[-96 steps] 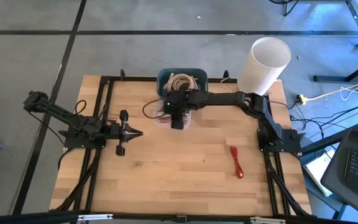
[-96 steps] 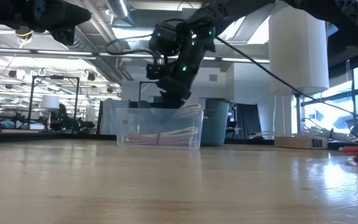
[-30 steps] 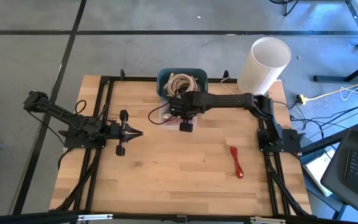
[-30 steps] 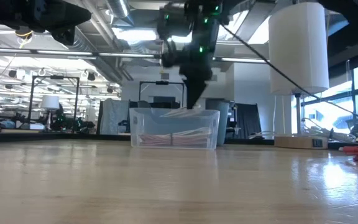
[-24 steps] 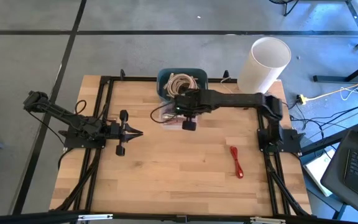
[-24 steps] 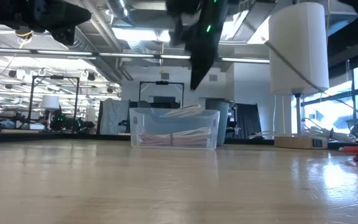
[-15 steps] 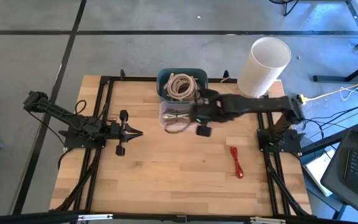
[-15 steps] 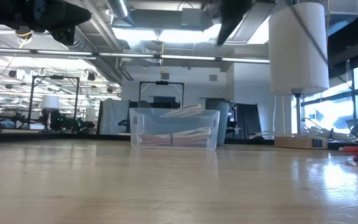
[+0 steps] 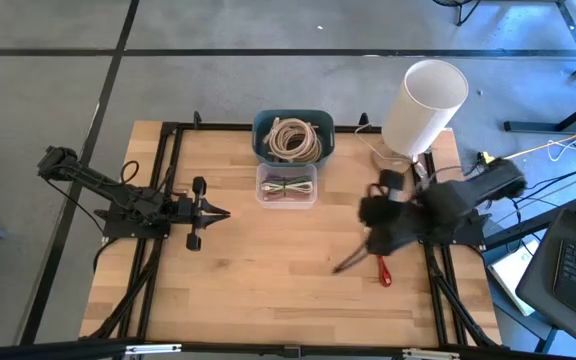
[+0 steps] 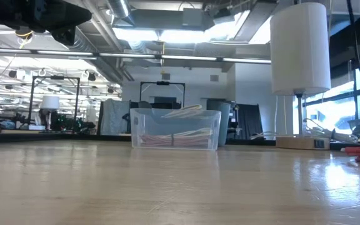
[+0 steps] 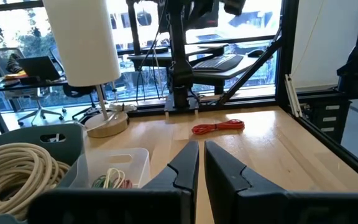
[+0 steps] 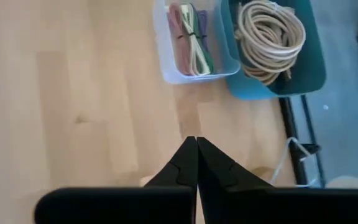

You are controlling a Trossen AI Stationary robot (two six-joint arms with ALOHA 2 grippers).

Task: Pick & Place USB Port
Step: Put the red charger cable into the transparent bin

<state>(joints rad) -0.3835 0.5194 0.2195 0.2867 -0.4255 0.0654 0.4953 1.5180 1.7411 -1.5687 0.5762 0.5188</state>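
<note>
A red cable (image 9: 382, 270) lies loose on the table near its right edge, and it also shows in the left wrist view (image 11: 218, 127). At the far middle stands a clear bin (image 9: 286, 187) of bundled cables. Behind it a teal bin (image 9: 293, 137) holds a beige cable coil. My right gripper (image 9: 348, 262), shut and holding nothing, hangs high over the table just left of the red cable; its wrist view (image 12: 196, 142) looks down on both bins. My left gripper (image 9: 226, 212) waits shut at the table's left, pointing right.
A tall white cylinder lamp (image 9: 424, 104) stands at the far right corner. Black frame rails (image 9: 168, 180) run along the table's left, right and far sides. Bare wood (image 9: 268, 270) spreads across the middle and near part of the table.
My right gripper has risen out of the clear bin, then swung fast toward the table's right and near edges, now shut. It now hangs beside the red cable. The cables in the clear bin have shifted a little to the right, along with the bin.
</note>
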